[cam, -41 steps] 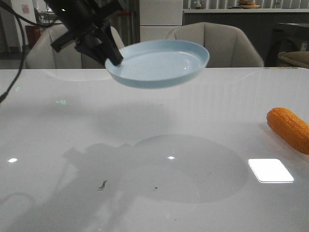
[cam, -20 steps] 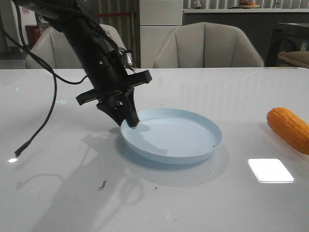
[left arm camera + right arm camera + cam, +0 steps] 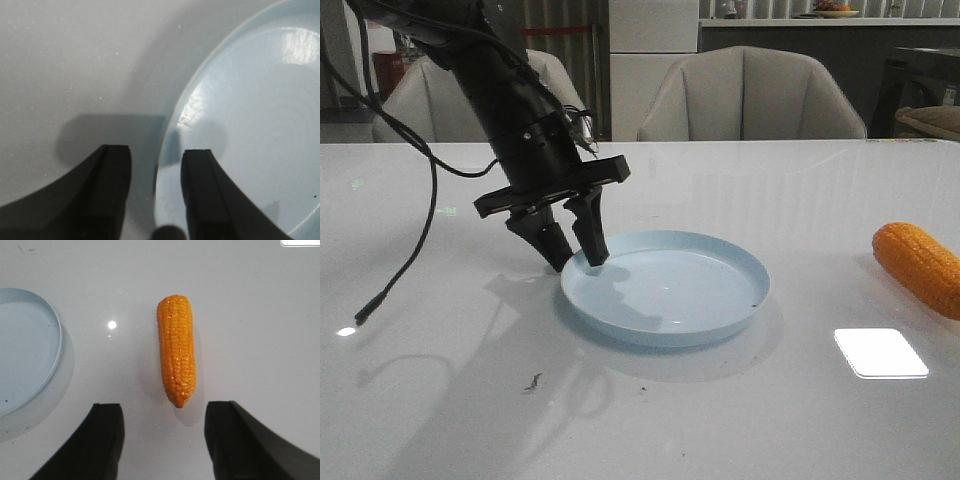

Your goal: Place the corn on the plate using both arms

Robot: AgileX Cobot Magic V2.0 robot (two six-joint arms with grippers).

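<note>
The pale blue plate [image 3: 670, 292] lies flat on the white table, near the centre. My left gripper [image 3: 577, 262] is open at the plate's left edge, one finger outside the rim and one over the inside. In the left wrist view the rim of the plate [image 3: 250, 125] runs between the parted fingers of that gripper [image 3: 156, 152] without touching them. The orange corn [image 3: 923, 267] lies on the table at the far right. My right gripper [image 3: 165, 409] is open and empty well above the table, with the corn [image 3: 176, 356] lying lengthwise straight ahead of the fingers.
A bright square light reflection [image 3: 880, 352] sits on the table in front of the corn. A black cable [image 3: 420, 215] hangs from the left arm. Small dark specks [image 3: 532, 381] lie near the front. Beige chairs [image 3: 750, 95] stand behind the table. The plate's edge [image 3: 25, 350] shows beside the corn.
The left arm brought the plate down from the air onto the table. Its fingers, shut on the rim half a second ago, have now opened. The corn has not moved.
</note>
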